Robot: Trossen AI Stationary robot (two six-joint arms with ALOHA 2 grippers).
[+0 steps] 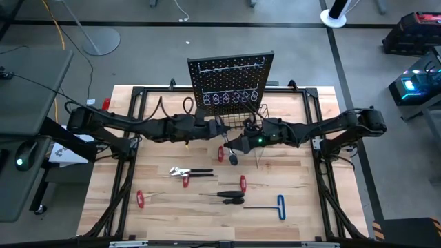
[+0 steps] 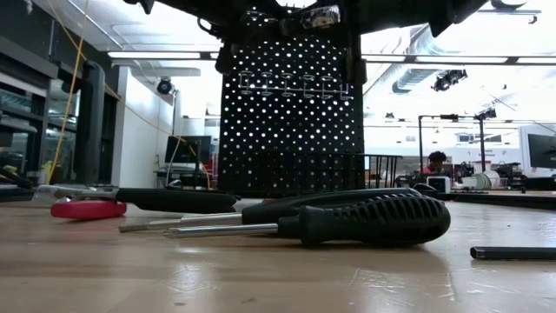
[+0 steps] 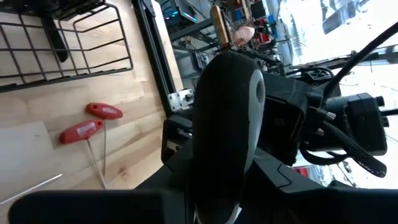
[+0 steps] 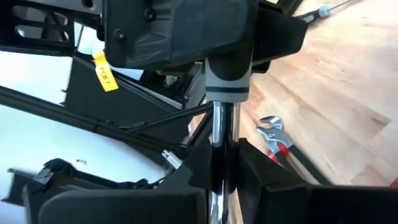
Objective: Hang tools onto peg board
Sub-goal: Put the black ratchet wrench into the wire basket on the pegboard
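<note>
My left gripper (image 1: 209, 131) grips the fat black handle of the hammer (image 3: 227, 112). My right gripper (image 4: 217, 168) is closed on its shiny metal stick, just under the handle. We hold it up in the air in the middle of the table, right in front of the peg board (image 1: 231, 76). I think I am passing it from one hand to the other. To do that well, my right fingers must squeeze tight first. Then my left fingers can open slowly, so it does not slip or tip
</note>
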